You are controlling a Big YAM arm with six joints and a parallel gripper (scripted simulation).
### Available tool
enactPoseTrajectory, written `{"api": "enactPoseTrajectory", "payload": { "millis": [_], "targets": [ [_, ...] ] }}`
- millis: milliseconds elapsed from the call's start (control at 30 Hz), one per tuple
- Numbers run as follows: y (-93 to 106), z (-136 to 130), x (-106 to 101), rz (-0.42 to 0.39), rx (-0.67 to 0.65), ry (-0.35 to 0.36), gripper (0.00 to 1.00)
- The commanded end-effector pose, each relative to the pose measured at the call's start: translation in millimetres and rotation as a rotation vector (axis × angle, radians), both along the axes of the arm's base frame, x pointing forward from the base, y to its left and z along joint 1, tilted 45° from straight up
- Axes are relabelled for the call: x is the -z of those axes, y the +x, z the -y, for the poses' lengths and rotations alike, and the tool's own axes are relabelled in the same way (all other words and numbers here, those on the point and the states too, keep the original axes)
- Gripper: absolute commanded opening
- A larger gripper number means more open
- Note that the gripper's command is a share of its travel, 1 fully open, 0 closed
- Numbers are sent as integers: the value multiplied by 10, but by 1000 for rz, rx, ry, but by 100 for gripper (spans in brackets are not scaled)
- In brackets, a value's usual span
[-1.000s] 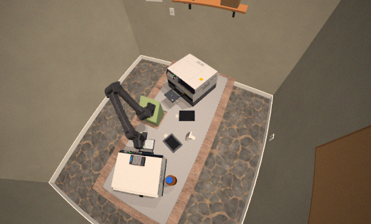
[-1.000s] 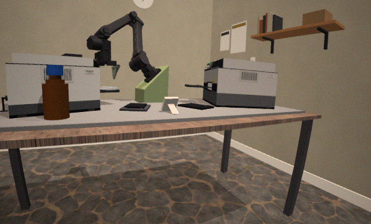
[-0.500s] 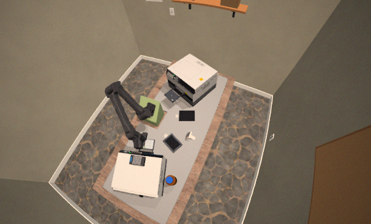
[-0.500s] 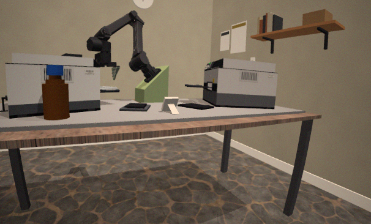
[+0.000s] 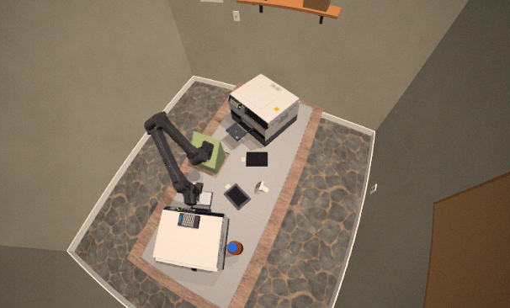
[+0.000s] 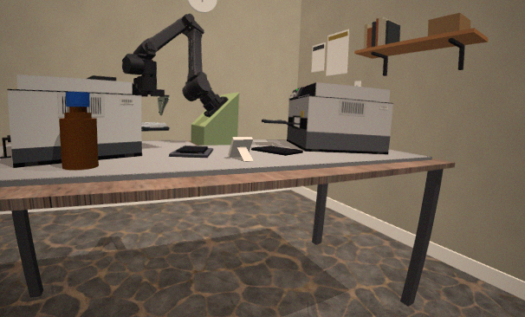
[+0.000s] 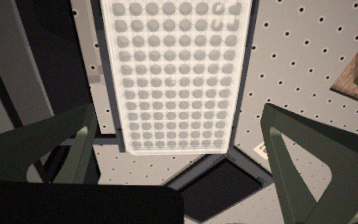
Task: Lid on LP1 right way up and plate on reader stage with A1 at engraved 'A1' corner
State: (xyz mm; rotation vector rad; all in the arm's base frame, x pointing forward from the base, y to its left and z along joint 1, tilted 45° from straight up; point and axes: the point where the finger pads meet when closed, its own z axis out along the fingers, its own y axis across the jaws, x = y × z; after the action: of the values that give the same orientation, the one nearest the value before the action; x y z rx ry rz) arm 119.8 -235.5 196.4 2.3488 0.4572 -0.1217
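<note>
The white plate [image 5: 205,199] [image 6: 154,125] [image 7: 172,80] lies on the dispenser's dark stage [image 7: 111,80], with what looks like its clear lid on top; wells show through. A1 cannot be made out. My gripper [image 6: 161,113] [image 7: 178,112] is open and empty, above the plate, with one finger out beyond each long side in the wrist view. The reader's stage [image 5: 236,130] [image 6: 275,121] sticks out, bare. A framed dark nest [image 5: 237,196] [image 6: 191,154] [image 7: 220,187] and a flat black one [image 5: 257,159] [image 6: 276,150] are empty; their deck names are unreadable.
The dispenser [image 5: 189,248] [image 6: 37,130] stands close beside the plate. The capped bottle [image 5: 234,248] [image 6: 79,143] stands upright at its side. A green wedge block [image 5: 215,164] [image 6: 223,126] is under the arm's base. A small white stand [image 5: 264,188] [image 6: 241,147] is near the nests. The reader [image 5: 263,101] [image 6: 345,126] is at the far end.
</note>
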Motion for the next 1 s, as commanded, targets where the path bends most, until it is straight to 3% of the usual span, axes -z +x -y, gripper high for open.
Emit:
{"api": "enactPoseTrajectory", "payload": {
  "millis": [0, 433, 667, 767, 967],
  "targets": [
    [5, 54, -16, 1, -5, -12, 100],
    [47, 96, -49, 9, -9, -19, 100],
    [-1, 102, 61, -6, -2, -3, 100],
    [54, 118, -29, 17, -10, -24, 100],
    [10, 153, 52, -1, 0, -12, 100]
  ]
}}
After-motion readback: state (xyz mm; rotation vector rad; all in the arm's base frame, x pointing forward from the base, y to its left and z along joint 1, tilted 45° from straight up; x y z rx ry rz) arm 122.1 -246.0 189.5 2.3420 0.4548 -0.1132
